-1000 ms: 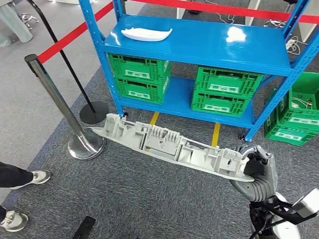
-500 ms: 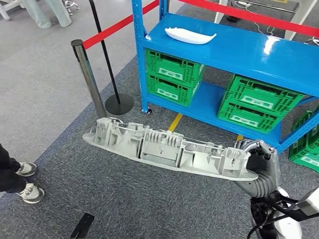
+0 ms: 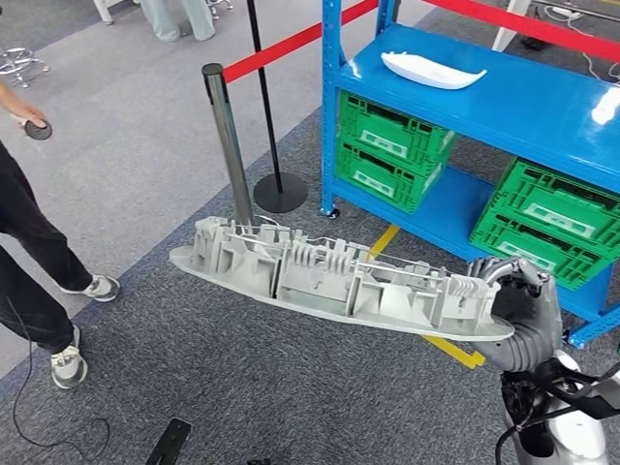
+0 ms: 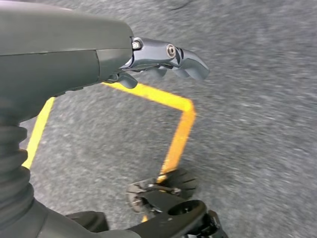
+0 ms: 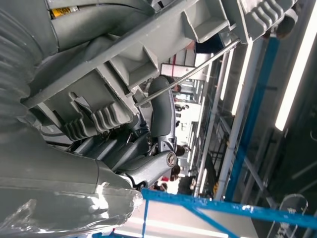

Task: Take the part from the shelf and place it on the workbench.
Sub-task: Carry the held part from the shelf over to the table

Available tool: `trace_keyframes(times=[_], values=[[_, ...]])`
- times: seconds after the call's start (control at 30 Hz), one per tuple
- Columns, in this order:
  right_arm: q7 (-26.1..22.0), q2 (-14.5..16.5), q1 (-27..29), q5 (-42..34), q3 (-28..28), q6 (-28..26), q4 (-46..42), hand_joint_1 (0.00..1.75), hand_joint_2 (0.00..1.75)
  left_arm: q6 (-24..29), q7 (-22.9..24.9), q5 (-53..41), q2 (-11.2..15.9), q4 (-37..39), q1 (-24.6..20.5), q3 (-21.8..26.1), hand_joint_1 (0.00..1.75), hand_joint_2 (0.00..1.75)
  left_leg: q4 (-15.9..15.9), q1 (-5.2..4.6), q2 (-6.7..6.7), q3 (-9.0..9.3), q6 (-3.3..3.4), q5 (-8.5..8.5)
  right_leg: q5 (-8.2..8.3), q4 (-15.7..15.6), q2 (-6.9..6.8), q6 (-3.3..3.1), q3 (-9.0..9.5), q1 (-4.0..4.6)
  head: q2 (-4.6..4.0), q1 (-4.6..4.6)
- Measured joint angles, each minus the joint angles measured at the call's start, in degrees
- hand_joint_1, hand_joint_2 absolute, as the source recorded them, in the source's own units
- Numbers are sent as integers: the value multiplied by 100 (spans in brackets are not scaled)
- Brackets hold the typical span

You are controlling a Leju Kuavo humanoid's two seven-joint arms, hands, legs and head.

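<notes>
- Part (image 3: 336, 281): your long grey ribbed moulding hangs level above the grey carpet, reaching from the right hand out to the left, near the stanchion post (image 3: 228, 145).
- Right hand (image 3: 520, 308) grips the part's right end, fingers wrapped around it.
- Left hand (image 4: 164, 57) holds nothing, fingers loosely apart over the yellow floor tape (image 4: 176, 129).
- Blue shelf (image 3: 511, 102) stands far right, 1 white piece (image 3: 431, 68) on top.
</notes>
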Motion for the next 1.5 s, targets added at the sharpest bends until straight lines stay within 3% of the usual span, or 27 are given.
trace_keyframes(times=[0.07, 0.13, 0.2, 0.27, 0.37, 0.43, 0.47, 0.5, 0.57, 0.6, 0.63, 0.7, 0.77, 0.8, 0.87, 0.93, 0.97, 1.03, 1.07, 1.1, 1.17, 1.23, 1.3, 1.37, 1.43, 1.47, 1.5], values=[[-13, -35, 90, -6, -92, -28, -113, 175, 175, 4, 63, -13, -2, 0, 41, 0, 0, 175, -774, -28, 259, 446, 35, 289, -27, 12, -119, 37, 15, 28, 0, -8], [-38, -77, 191, -10, -213, -51, -227, 175, 175, 7, 94, 26, -3, 0, 57, 3, 0, 175, -1187, -65, 437, 661, 103, 367, -55, 10, -232, 91, 38, 69, 0, -8], [-61, -101, 320, -14, -344, -70, -346, 175, 175, 3, 75, 111, -2, 0, 83, 24, 0, 175, -1230, -76, 334, 654, 185, 362, -77, -17, -356, 144, 77, 76, 0, -4], [-81, -104, 450, -9, -478, -82, -472, 175, 175, -10, 22, 207, 1, 0, 115, 79, 0, 175, -1247, -57, 198, 653, 258, 378, -196, 105, -212, 197, 37, 53, 0, 5], [-126, -105, 668, 14, -698, -91, -643, 175, 175, -19, -2, 268, 5, 0, 114, 150, 0, 175, -1256, -36, -14, 653, 334, 391, -707, 1112, 223, 225, -435, 32, 0, 34], [-148, -105, 798, 43, -818, -86, -709, 175, 175, -2, 23, 295, 9, 0, 113, 174, 0, 175, -1256, -42, -169, 653, 343, 392, -859, 1659, 274, 222, -734, 34, 0, 40], [-155, -105, 850, 56, -862, -82, -733, 175, 175, 9, 38, 315, 13, 0, 115, 199, 0, 175, -1255, -42, -245, 656, 341, 394, -765, 1616, 281, 216, -739, 32, 0, 38], [-160, -105, 892, 65, -899, -78, -761, 175, 175, 21, 49, 333, 17, 0, 115, 228, 0, 175, -1253, -38, -323, 662, 336, 396, -579, 1354, 304, 209, -633, 27, 0, 40], [-172, -104, 946, 67, -965, -75, -818, 175, 175, 43, 53, 436, 23, 0, 110, 291, 0, 175, -1238, -39, -467, 666, 310, 401, -194, 545, 505, 201, -259, -3, 0, 40], [-178, -102, 970, 59, -998, -77, -846, 175, 175, 48, 40, 536, 23, 0, 103, 336, 0, 175, -1229, -41, -534, 656, 286, 408, -93, 248, 606, 193, -105, -17, 0, 37], [-186, -99, 999, 49, -1036, -79, -875, 175, 175, 42, 9, 649, 19, 0, 97, 399, 0, 175, -1224, -42, -590, 640, 256, 420, -60, 88, 675, 180, -20, -23, 0, 34], [-196, -91, 1065, 33, -1121, -57, -927, 175, 175, 0, -91, 753, 3, 0, 99, 532, 0, 175, -1233, -26, -700, 608, 187, 456, -56, 52, 618, 127, 13, -7, 0, 29], [-195, -85, 1100, 29, -1191, -7, -970, 175, 175, -39, -181, 709, -21, 0, 93, 586, 0, 175, -1160, -27, -564, 556, 129, 402, -24, 32, 499, 52, 21, -4, 0, 17], [-193, -82, 1105, 27, -1216, 16, -985, 175, 175, -48, -209, 689, -31, 0, 70, 586, 0, 175, -991, -35, -411, 474, 103, 286, -11, 16, 429, 16, 26, -7, 0, 4], [-186, -74, 1109, 26, -1246, 39, -1005, 175, 175, -61, -239, 661, -58, 0, -5, 585, 0, 175, -332, -36, -120, 165, 58, -80, -7, 7, 282, -29, 26, 6, 0, -20], [-173, -62, 1103, 38, -1253, 37, -1006, 175, 175, -99, -249, 670, -81, 0, -61, 586, 0, 175, 277, -17, -66, -112, 30, -303, -12, 7, 129, -42, 21, 16, 0, -21], [-168, -54, 1101, 46, -1253, 29, -1006, 175, 175, -135, -256, 715, -89, 0, -72, 593, 0, 175, 334, -11, -60, -124, 23, -272, -14, 7, 58, -42, 22, 17, 0, -22], [-169, -38, 1104, 55, -1258, -1, -1006, 175, 175, -218, -280, 853, -92, 0, -80, 650, 0, 175, -152, -7, 20, 168, 29, 27, -25, 8, -73, -27, 36, 16, 0, -23], [-173, -31, 1116, 55, -1269, -13, -1013, 175, 175, -247, -291, 904, -96, 0, -85, 690, 0, 175, -519, -16, 159, 383, 35, 167, -39, 12, -131, -8, 46, 30, 0, -23], [-177, -26, 1139, 52, -1291, -23, -1024, 175, 175, -256, -297, 919, -101, 0, -95, 725, 0, 175, -845, -31, 289, 560, 59, 255, -59, 26, -187, 21, 50, 48, 0, -26], [-183, -15, 1201, 45, -1361, -23, -1049, 175, 175, -225, -283, 865, -110, 0, -110, 751, 0, 175, -1144, -67, 418, 696, 131, 276, -89, 35, -313, 81, 66, 86, 0, -18], [-183, -3, 1235, 39, -1437, -3, -1060, 175, 175, -168, -250, 782, -108, 0, -90, 751, 0, 175, -1174, -71, 279, 682, 220, 280, -120, 28, -412, 140, 88, 78, 0, -8], [-185, 9, 1253, 38, -1497, 30, -1069, 175, 175, -114, -207, 704, -107, 0, -58, 751, 0, 175, -1191, -52, 146, 690, 291, 293, -273, 221, -202, 192, 18, 48, 0, 8], [-190, 31, 1286, 64, -1577, 26, -1087, 175, 175, -34, -169, 592, -107, 0, -44, 737, 0, 175, -1194, -43, 11, 693, 344, 299, -598, 873, 137, 212, -290, 35, 0, 38], [-193, 69, 1339, 117, -1660, -17, -1109, 175, 175, 49, -174, 494, -105, 0, -27, 714, 0, 175, -1193, -52, -149, 692, 366, 302, -821, 1552, 254, 204, -659, 38, 0, 56], [-193, 89, 1368, 139, -1692, -35, -1128, 175, 175, 74, -185, 473, -103, 0, -13, 707, 0, 175, -1192, -56, -230, 694, 368, 303, -787, 1646, 270, 193, -736, 40, 0, 62], [-193, 102, 1395, 154, -1719, -46, -1156, 175, 175, 89, -194, 463, -102, 0, 0, 704, 0, 175, -1191, -60, -313, 699, 368, 304, -644, 1513, 288, 175, -703, 40, 0, 62]])
